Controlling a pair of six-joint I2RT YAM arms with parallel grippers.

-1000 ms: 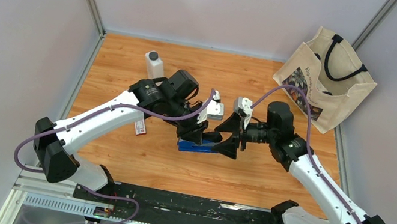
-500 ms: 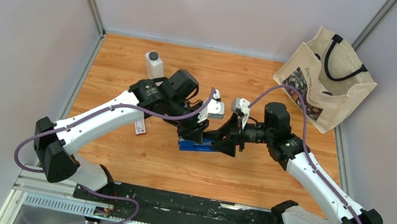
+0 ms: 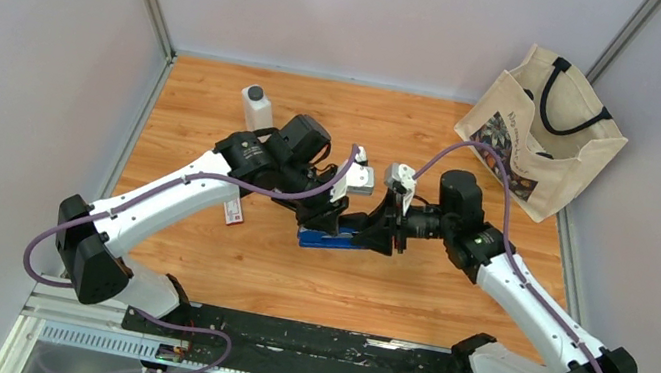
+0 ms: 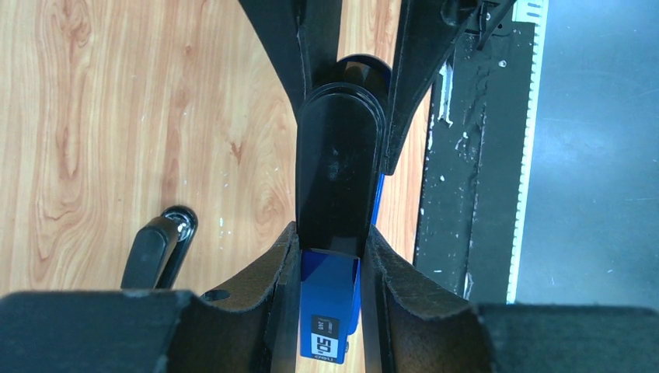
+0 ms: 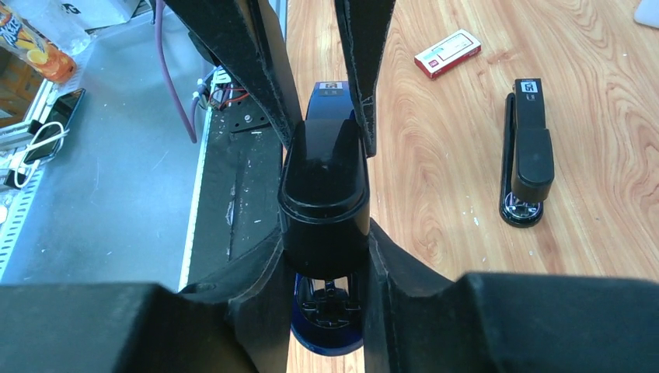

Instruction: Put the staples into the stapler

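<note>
The stapler (image 3: 330, 240), blue with a black top, is held in the air above the centre of the table (image 3: 409, 296) with its length running from left to right, and it is gripped at both ends. The left gripper (image 4: 330, 237) is closed to a narrow gap on the left end, where the blue body is seen between the fingers. The right gripper (image 5: 324, 229) is closed in the same way on the black top at the right end. The box of staples (image 3: 232, 212) is lying flat on the table, to the left of the stapler and well apart from it, and it is held by nothing. A second stapler (image 5: 527, 159), all black, is lying near the held one on its far side. The main danger is judged to be in the double grip. If the black top is pinched together with the base, the magazine cannot be opened, and if the arms are moved unevenly the stapler may be twisted or may slip out. One gripper must also be freed to fetch the box, and the stapler may then tip in the other one. The left arm (image 3: 173, 196) is stretched from the near left toward the centre with its wrist bent down. The right arm (image 3: 530, 301) is reached in from the near right in a mirrored way, so the two wrists are facing each other.
</note>
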